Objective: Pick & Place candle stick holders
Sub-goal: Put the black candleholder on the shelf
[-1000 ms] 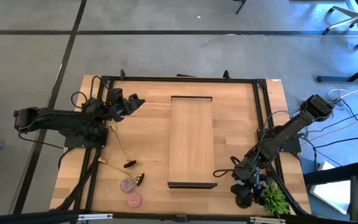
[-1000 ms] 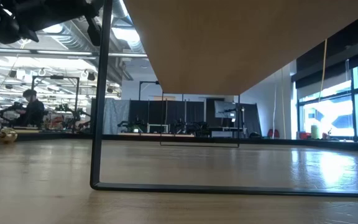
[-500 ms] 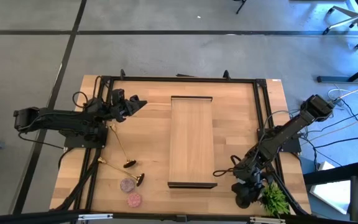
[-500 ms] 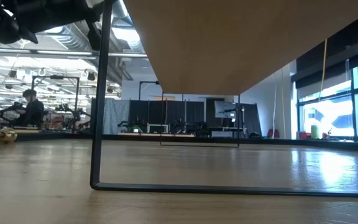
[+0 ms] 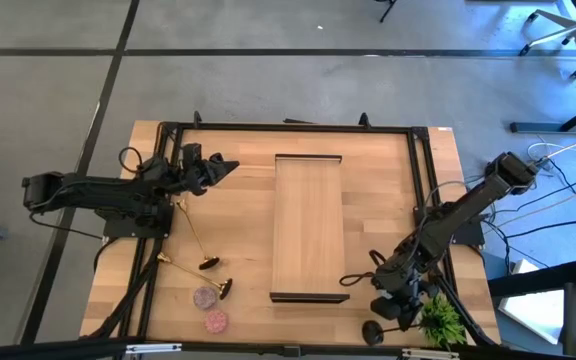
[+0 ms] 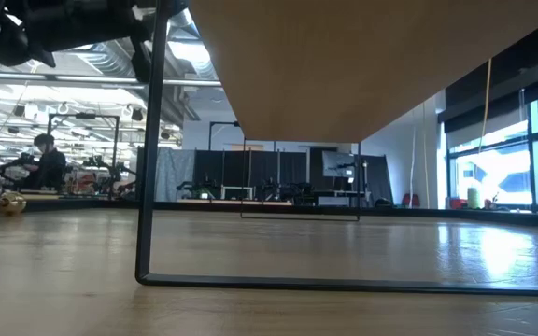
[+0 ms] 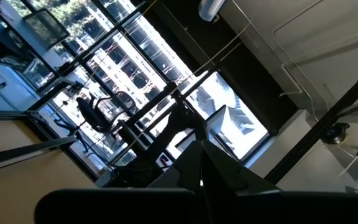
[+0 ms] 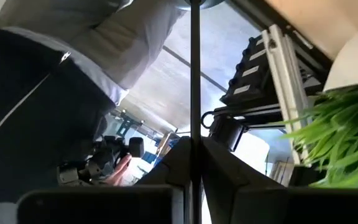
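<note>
The right tool sits at the near right corner of the counter, clenched on the thin stem of the black candle stick holder, whose round base hangs by the counter's near edge beside the green plant. The left tool is clenched on nothing, hovering at the far left. The two gold holders and two low speckled holders lie near the left front corner, left of the wooden shelf.

Bright daylight comes in from the windows and shines on the table. The wrist views look bright, with blurry shapes up close.
</note>
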